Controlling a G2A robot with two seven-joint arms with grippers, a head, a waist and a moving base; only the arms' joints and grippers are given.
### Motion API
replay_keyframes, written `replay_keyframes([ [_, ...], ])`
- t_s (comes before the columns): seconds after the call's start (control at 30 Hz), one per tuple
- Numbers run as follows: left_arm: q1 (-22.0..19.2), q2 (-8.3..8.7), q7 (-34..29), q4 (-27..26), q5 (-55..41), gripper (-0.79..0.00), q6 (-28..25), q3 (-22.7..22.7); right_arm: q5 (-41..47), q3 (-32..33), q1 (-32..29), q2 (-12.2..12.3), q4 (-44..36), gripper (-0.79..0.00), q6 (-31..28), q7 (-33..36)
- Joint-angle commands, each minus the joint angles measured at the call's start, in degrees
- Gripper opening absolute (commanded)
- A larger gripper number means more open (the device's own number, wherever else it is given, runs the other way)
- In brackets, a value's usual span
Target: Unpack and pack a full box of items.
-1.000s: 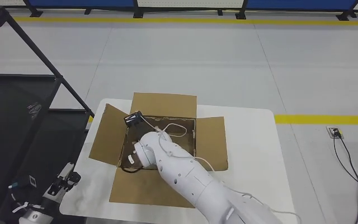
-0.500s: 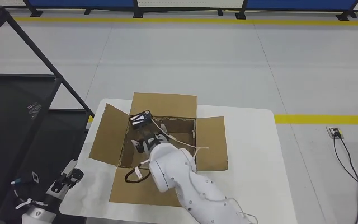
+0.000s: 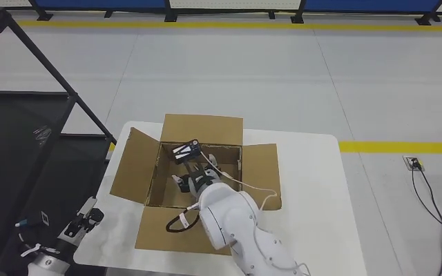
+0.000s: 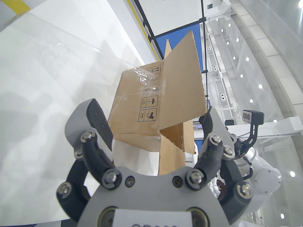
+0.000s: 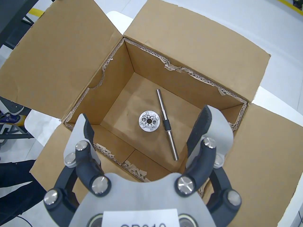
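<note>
The left gripper [image 4: 153,121] hangs with its jaws spread wide. Just beyond it a cardboard box [image 4: 139,100] stands on the white table [image 4: 59,72], flaps open, the other arm [image 4: 262,168] on its far side.

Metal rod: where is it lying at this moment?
In the right wrist view the metal rod lies flat on the floor of the open cardboard box, close beside the round metal disc.

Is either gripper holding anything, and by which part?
Nothing is held. The right gripper is open above the box, the left gripper open beside it; disc and rod lie untouched inside.
</note>
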Motion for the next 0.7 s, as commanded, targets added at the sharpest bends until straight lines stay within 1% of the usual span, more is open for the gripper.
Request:
replay_keyframes([
  [0.0,-0.38,-0.13,0.85,-1.45,-1.71,0.000,0.00,0.22,2.29,2.47,-1.10,0.08,-1.20,0.000,0.69,-2.71],
  [0.17,0.12,-0.40,1.50,-6.00,-4.76,0.000,-0.90,0.29,10.05,8.82,-5.94,0.63,-8.32,0.000,-0.71,-8.66],
  [0.3,0.07,-0.41,0.59,-9.41,-3.97,0.000,-0.91,0.89,17.55,14.85,-10.20,1.22,-13.36,0.000,-2.61,-11.58],
  [0.47,-1.44,-0.38,0.07,-12.33,-1.12,0.000,0.93,3.24,29.34,24.75,-13.48,2.20,-16.03,0.000,-6.64,-9.79],
  [0.67,-3.58,-0.36,-0.34,-13.50,2.67,0.000,2.86,6.65,37.42,34.75,-17.34,3.60,-17.18,0.000,-10.46,-7.75],
])
